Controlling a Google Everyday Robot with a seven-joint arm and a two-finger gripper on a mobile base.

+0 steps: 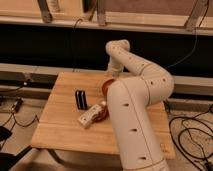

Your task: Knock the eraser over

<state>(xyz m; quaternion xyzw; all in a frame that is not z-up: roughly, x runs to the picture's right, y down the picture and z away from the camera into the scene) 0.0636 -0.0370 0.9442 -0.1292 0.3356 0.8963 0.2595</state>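
The eraser [81, 99] is a small black block with a thin pale stripe down its middle. It sits on the wooden table [60, 125], left of centre. My white arm bends over the table from the lower right. Its end, with the gripper [112, 73], points down at the far side of the table, to the right of and beyond the eraser, apart from it. The arm's big link hides most of the gripper.
A pale beige oblong block [91, 116] lies in front of the eraser, its right end by a red-brown thing [103, 113]. A red-brown round object [105, 87] sits right of the eraser, partly behind my arm. Cables [192, 135] lie on the floor to the right.
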